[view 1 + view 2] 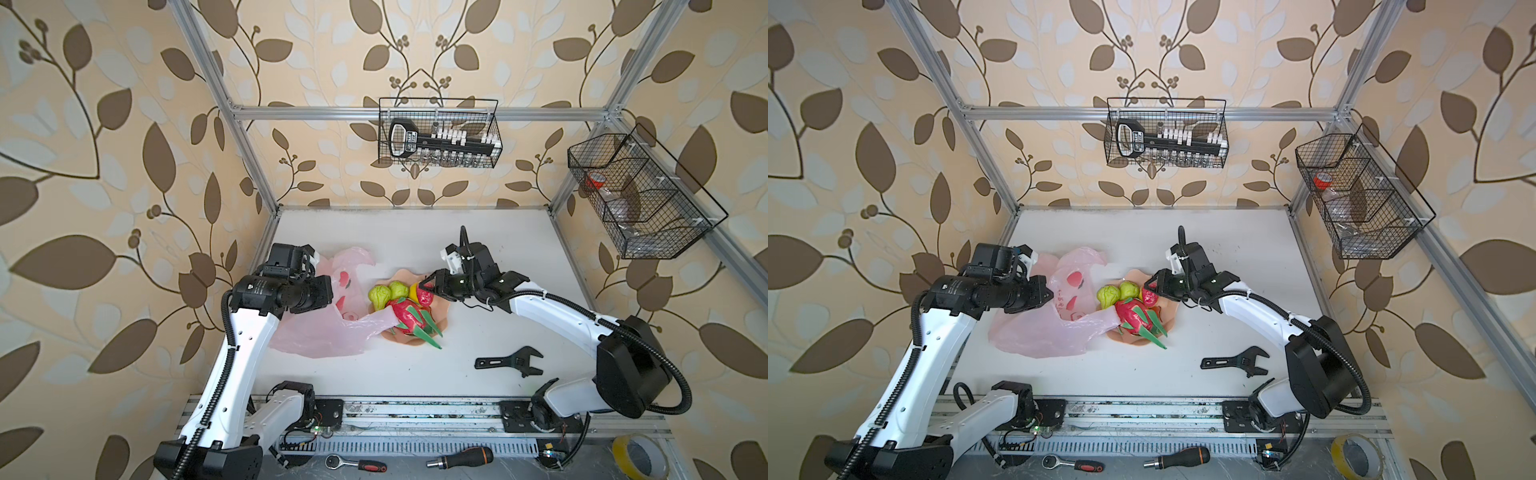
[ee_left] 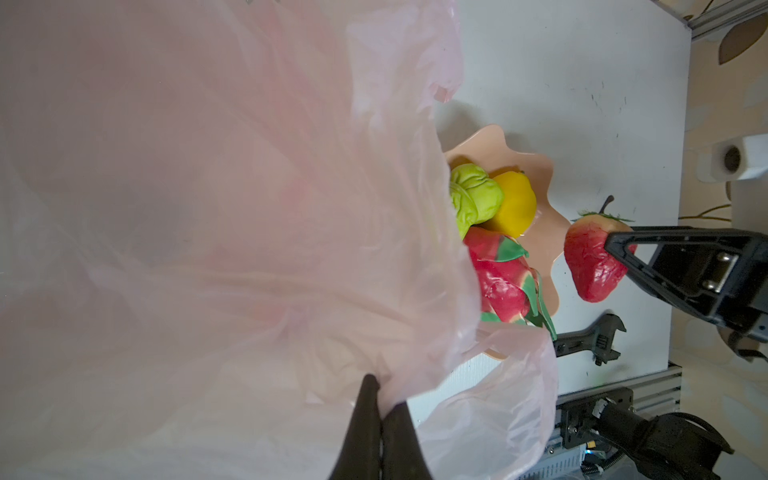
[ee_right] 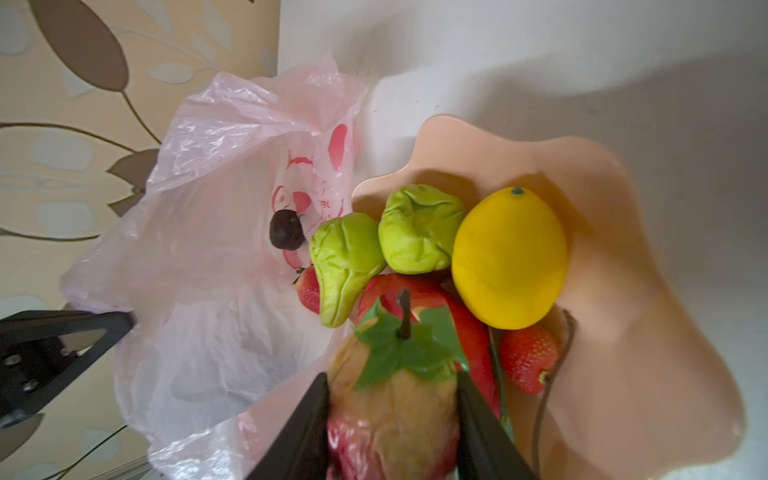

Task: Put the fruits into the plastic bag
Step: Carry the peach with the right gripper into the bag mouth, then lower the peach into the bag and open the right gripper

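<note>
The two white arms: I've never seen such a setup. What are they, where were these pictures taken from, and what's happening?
They are robot arms, a left arm and a right arm, mounted at the front of a table. Two pictures look down from overhead; two come from cameras on the wrists. The left tool is shut on the edge of the pink plastic bag. The right tool grips a large strawberry near a bowl holding pears, a yellow fruit and a dragon fruit. A wrench lies nearby.

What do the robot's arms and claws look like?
The left arm and right arm have white shells with chunky black joints. A ribbed black hose runs along each. The left gripper and right gripper have thin, black, triangle-shaped fingers.
</note>
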Controlling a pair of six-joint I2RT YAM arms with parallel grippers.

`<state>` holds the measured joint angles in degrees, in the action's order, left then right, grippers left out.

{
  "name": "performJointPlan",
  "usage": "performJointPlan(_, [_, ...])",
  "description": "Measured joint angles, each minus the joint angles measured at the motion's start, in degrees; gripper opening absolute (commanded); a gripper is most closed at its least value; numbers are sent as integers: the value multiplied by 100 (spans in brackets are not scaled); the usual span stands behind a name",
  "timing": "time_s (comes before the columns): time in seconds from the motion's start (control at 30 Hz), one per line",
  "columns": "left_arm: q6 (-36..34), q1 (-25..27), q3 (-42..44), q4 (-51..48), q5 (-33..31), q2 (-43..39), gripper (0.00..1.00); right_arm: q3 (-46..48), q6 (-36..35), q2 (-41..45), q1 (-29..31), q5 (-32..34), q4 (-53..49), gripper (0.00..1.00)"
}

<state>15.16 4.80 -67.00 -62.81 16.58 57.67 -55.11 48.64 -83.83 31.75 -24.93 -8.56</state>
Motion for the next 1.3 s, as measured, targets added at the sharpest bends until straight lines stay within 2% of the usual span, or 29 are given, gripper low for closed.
performJointPlan(0.23, [0, 0, -2, 0, 0, 0, 0, 68, 686, -208, 59, -428, 981, 42])
performJointPlan(0.6, [2, 0, -55, 0, 48, 2, 0, -20, 1366, -872, 540, -573, 1786, 41])
performJointPlan(1.0, [2, 0, -52, 0, 98, 0, 0, -1709, 1917, -2441, 1620, -605, 2328, 41])
performJointPlan(1.3, [9, 0, -52, 4, 101, -24, 0, -2474, 2496, -3589, 2243, -732, 2669, 42])
